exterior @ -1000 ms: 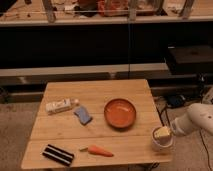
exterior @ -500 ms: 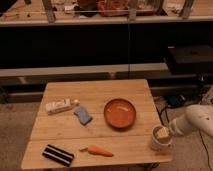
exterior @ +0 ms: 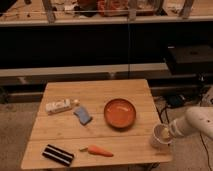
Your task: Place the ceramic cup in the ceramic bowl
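The ceramic cup (exterior: 160, 137), small and white, stands upright on the wooden table (exterior: 95, 92) near its front right corner. The ceramic bowl (exterior: 120, 112), round and orange-red, sits on the table just left of and behind the cup, with a short gap between them, and nothing shows in it. My gripper (exterior: 168, 132) comes in from the right on a white arm (exterior: 197, 122) and is at the cup's right rim, touching or partly inside it.
A white packet (exterior: 59, 105) and a blue sponge (exterior: 83, 114) lie left of the bowl. A carrot (exterior: 99, 150) and a black striped bar (exterior: 58, 154) lie near the front edge. Dark shelving (exterior: 100, 45) stands behind the table.
My arm has shifted slightly at the cup. The cup and the bowl stay about where they were.
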Motion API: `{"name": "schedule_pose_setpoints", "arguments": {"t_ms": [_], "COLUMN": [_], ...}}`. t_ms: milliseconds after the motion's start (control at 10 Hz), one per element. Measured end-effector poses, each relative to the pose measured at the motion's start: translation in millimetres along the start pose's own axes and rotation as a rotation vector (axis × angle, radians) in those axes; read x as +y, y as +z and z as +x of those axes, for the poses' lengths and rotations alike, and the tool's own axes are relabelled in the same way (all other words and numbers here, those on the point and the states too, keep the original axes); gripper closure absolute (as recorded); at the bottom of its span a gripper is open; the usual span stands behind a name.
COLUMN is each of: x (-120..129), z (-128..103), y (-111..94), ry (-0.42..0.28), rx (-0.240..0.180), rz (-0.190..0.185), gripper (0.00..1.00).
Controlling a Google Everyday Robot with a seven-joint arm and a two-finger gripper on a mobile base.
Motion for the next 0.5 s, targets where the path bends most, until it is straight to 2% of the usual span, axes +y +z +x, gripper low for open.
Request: {"name": "schedule_pose_setpoints", "arguments": {"t_ms": [200,500], "x": [0.2,-6.7], "z": [0.6,9.3], "y": [-0.6,-6.2], "ry": [0.0,-0.033], "rx": [-0.001,0.001], "rz": [-0.002,0.009], "gripper": [0.97,0.99]}}
